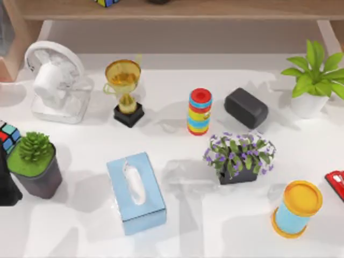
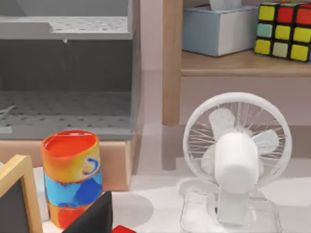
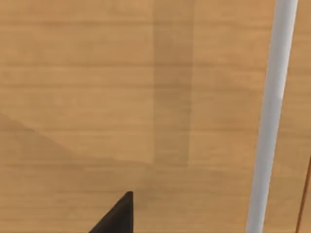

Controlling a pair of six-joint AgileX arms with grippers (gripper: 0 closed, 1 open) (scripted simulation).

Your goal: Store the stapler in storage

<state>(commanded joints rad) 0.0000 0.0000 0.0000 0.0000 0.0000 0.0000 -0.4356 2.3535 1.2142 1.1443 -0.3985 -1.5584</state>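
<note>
The stapler (image 1: pixel 336 184), small, glossy and red with dark trim, lies at the table's right edge, partly cut off by the top view's border. It rests just right of a blue-and-yellow cylinder (image 1: pixel 296 208). Nothing holds it. In the left wrist view one dark finger (image 2: pixel 95 216) of my left gripper (image 2: pixel 97 219) pokes in, facing a white fan (image 2: pixel 236 155) and a grey perforated storage bin (image 2: pixel 63 73). In the right wrist view one dark fingertip (image 3: pixel 116 216) of my right gripper (image 3: pixel 119 218) hangs before a wooden panel (image 3: pixel 121 97).
On the table stand a fan (image 1: pixel 56 80), a gold trophy (image 1: pixel 124 91), a striped ring stack (image 1: pixel 199 111), a dark grey block (image 1: pixel 246 107), a purple flower pot (image 1: pixel 239 158), a tissue box (image 1: pixel 135 192), a succulent (image 1: pixel 36 164) and a leafy plant (image 1: pixel 314 80). A wooden shelf (image 1: pixel 177 9) runs along the back.
</note>
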